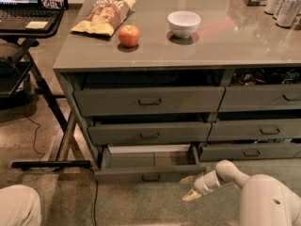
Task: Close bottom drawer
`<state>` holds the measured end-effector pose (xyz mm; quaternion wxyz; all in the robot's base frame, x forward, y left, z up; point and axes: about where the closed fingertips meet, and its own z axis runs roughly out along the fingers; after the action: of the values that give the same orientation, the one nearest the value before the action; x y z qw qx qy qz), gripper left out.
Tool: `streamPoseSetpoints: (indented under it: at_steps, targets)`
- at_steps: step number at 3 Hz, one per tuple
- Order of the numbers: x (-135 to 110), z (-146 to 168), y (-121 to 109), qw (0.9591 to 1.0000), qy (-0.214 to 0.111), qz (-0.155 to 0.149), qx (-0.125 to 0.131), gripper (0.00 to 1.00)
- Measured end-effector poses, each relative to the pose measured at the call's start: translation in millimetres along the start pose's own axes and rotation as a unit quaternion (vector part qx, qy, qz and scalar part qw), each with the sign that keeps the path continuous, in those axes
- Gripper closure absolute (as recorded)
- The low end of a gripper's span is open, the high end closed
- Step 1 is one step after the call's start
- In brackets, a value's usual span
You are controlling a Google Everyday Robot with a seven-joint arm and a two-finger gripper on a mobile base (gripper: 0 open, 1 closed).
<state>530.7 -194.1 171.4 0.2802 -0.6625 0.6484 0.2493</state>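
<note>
The bottom drawer [141, 174] of the left stack stands pulled out, its slim grey front carrying a small dark handle [151, 177]. A long white tray insert [148, 149] shows at its back under the drawer above. My gripper [190, 187] is low, just in front of the drawer front's right end, on a white arm [230, 173] coming from the lower right. Its two pale fingers are spread apart, one near the drawer's front corner and one lower toward the floor. It holds nothing.
Two taller drawers [149, 100] sit above, slightly ajar. A narrower drawer stack [263, 128] is to the right. On the counter: chip bag [104, 14], apple [129, 35], white bowl [184, 22], cans [282, 4]. A laptop stand [28, 18] is at left; its foot [51, 164] lies on the floor.
</note>
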Motion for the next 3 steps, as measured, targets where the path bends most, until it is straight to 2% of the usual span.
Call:
streamPoseSetpoints:
  at_steps: [2,3]
  targets:
    - [0,0,0,1.0,0.0,0.0,0.0,0.89]
    - [8,1,-10,0.9999,0.0,-0.001,0.013,1.0]
